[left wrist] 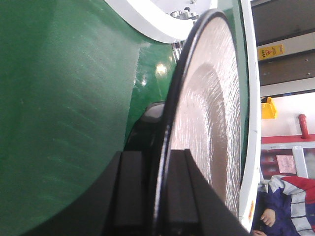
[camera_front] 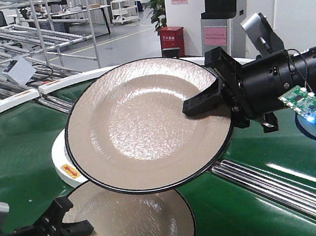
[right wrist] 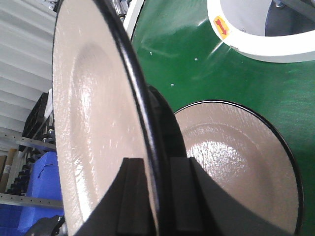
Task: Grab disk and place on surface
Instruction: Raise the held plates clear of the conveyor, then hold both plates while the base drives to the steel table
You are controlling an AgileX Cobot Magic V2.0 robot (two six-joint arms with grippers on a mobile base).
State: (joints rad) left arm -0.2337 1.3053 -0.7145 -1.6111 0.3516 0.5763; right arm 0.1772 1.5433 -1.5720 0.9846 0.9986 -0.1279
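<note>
Two disks are in view, both beige plates with black rims. The first disk (camera_front: 130, 127) hangs tilted in the air above the green belt (camera_front: 11, 154), and my right gripper (camera_front: 187, 107) is shut on its right rim. In the right wrist view that disk's rim (right wrist: 93, 123) runs between the fingers of the right gripper (right wrist: 155, 160). The second disk (camera_front: 131, 226) (right wrist: 231, 157) hangs tilted in the air lower down. My left gripper (camera_front: 82, 227) is shut on its left rim; in the left wrist view the second disk (left wrist: 211, 113) runs between the fingers of the left gripper (left wrist: 165, 152). The surface is in view.
A white ring-shaped hub (camera_front: 65, 165) (right wrist: 256, 39) sits at the belt's inner curve, partly behind the higher disk. Steel rollers (camera_front: 259, 180) cross the belt at lower right. A small circuit board (camera_front: 305, 104) with a cable hangs off the right arm. Metal racks (camera_front: 18, 31) stand behind.
</note>
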